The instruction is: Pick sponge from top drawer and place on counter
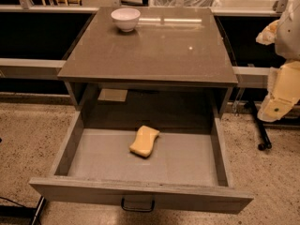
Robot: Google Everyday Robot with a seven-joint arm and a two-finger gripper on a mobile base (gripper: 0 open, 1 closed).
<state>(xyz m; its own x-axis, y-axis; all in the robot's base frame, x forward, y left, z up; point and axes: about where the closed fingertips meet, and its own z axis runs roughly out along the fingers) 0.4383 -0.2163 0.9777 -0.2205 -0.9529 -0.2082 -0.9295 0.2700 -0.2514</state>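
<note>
One sponge (144, 141) lies mid-floor in the open drawer (187, 158). The gripper (268, 32) hangs off the right side of the counter (154, 50); I cannot tell its state. It should descend straight and close across the sponge's narrow width.

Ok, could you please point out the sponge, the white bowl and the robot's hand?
sponge (144, 141): camera view, its top face.
white bowl (125, 25): camera view, outer wall.
hand (266, 33): camera view, tan tip, right edge.

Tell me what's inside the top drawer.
The sponge lies on the top drawer floor. Its back, under the counter, is too shadowed to check. The claw hangs beside the counter, far right.
</note>
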